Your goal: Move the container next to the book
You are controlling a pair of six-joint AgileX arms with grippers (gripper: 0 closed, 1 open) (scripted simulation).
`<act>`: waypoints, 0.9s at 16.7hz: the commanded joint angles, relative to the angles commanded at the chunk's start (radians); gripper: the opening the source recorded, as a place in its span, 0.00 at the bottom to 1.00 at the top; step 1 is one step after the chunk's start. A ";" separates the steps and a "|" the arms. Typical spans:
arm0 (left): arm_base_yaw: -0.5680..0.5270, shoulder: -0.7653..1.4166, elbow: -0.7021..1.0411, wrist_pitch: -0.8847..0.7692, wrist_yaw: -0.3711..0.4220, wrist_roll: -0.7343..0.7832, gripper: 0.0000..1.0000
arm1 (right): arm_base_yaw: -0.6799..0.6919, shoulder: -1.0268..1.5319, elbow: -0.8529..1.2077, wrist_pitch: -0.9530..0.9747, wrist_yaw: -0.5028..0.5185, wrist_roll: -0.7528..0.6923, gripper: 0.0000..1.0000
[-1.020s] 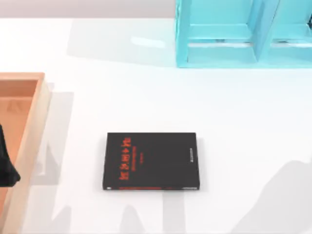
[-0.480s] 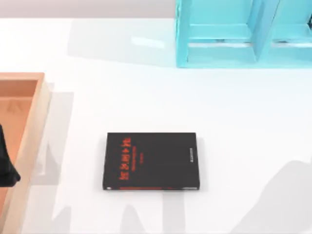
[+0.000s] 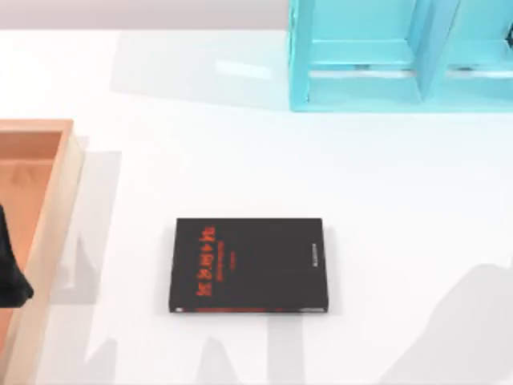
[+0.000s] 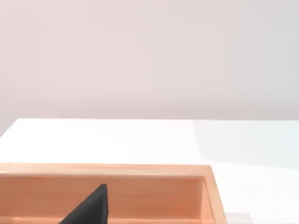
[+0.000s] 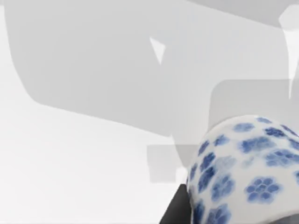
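Note:
The book [image 3: 250, 265], black with red characters, lies flat near the table's front middle in the top view. The container [image 5: 243, 168], a small white cup with blue flower speckles, looms close in the right wrist view, above the white table. A dark finger [image 5: 175, 211] of my right gripper presses against its side, and the gripper is shut on it. My left arm [image 3: 10, 273] is parked at the top view's left edge over the wooden box. One of its dark fingertips [image 4: 91, 210] pokes into the left wrist view.
A large orange-brown wooden box [image 3: 50, 192] stands along the table's left side and appears again in the left wrist view [image 4: 140, 191]. A turquoise shelf unit [image 3: 393, 56] occupies the back right. A broad arm shadow [image 3: 465, 329] covers the front right.
The faint shadows along the table's front edge have stayed the same. The book, the box and the left arm have not moved.

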 joint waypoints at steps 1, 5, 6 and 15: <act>0.000 0.000 0.000 0.000 0.000 0.000 1.00 | 0.000 0.000 0.000 0.000 0.000 0.000 0.00; 0.000 0.000 0.000 0.000 0.000 0.000 1.00 | 0.001 -0.001 0.002 0.000 0.000 0.001 0.00; 0.000 0.000 0.000 0.000 0.000 0.000 1.00 | 0.001 -0.002 0.004 -0.004 0.000 0.000 0.00; 0.000 0.000 0.000 0.000 0.000 0.000 1.00 | -0.001 -0.067 0.124 -0.188 -0.001 -0.002 0.00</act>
